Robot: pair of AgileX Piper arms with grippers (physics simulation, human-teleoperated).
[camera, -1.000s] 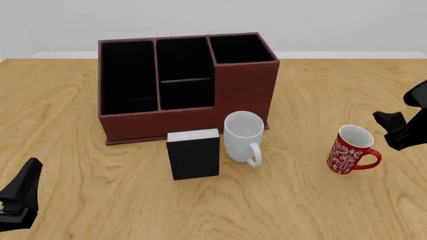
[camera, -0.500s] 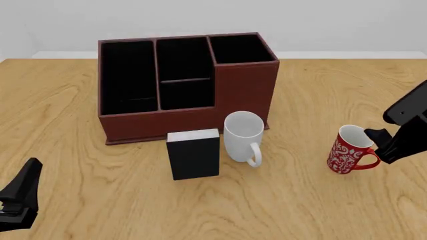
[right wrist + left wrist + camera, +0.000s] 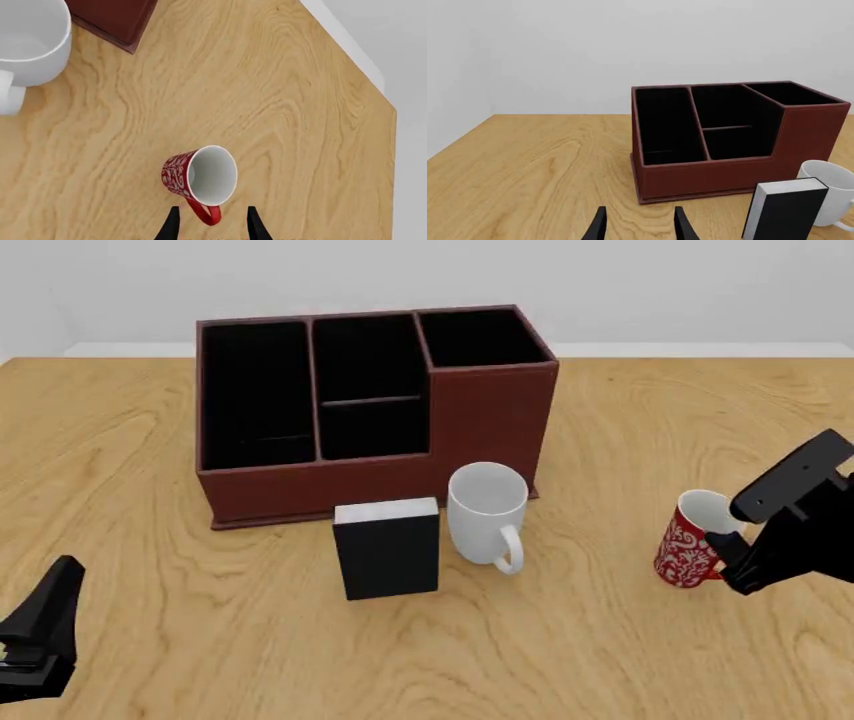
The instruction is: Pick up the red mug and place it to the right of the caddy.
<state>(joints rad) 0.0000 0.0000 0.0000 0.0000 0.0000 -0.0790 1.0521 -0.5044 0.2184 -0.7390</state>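
nearest the arms' side, the left gripper (image 3: 38,640) sits low at the left edge of the wood-grain worktop (image 3: 200,640), well apart from everything; its wrist view shows the two black fingers (image 3: 597,227) spread with bare wood between them.

a little farther in, the red mug (image 3: 694,540) stands upright on the worktop, well to the right of the caddy (image 3: 367,405) and apart from it. its white inside looks empty, and a white floral pattern covers its glossy red wall. the right gripper (image 3: 747,558) is at the mug's right side, hiding the handle in the front view. the right wrist view shows what that view cannot: the red loop handle (image 3: 205,212) lies between the spread fingers (image 3: 255,225), which are not pinching it; whether either touches it cannot be told.

toward the middle, a small black box (image 3: 388,548) with a white top stands upright, just beside a plain white mug (image 3: 486,512) whose handle points toward the arms; its inside shows nothing in it.

farthest, the caddy is a dark red-brown rectangular box with three black-lined compartments, the right one taller; a thin crossbar spans the middle one. no contents are visible. the left wrist view shows its low front wall and base lip.
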